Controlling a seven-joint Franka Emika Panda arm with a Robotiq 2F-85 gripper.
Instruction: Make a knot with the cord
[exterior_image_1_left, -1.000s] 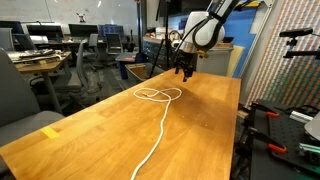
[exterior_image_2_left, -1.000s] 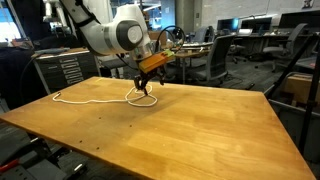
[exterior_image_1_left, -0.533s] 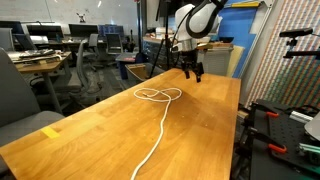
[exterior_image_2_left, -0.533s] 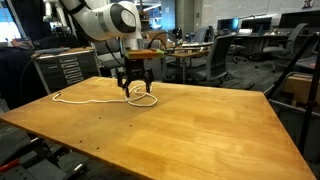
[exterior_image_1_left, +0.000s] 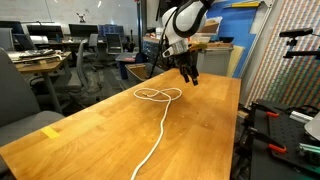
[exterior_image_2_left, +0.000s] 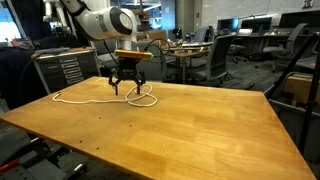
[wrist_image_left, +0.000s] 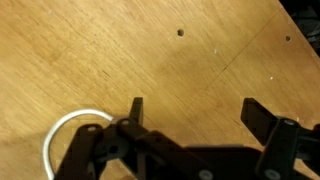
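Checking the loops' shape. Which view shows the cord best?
An exterior view: the cord lies unobstructed, loops and long tail. In an exterior view the tool overlaps its loops; the wrist view catches only one curved bit.

Tabletop (exterior_image_2_left: 210, 130): a broad stretch of bare wood, open from above. Cord (exterior_image_1_left: 158, 95): flat loops near the far end, with the tail trailing along the boards to the near edge. Gripper (exterior_image_1_left: 188, 76): above the wood just beside the loops, jaws spread, bare wood showing between them in the wrist view. Chair (exterior_image_1_left: 18, 100): close against one long side.
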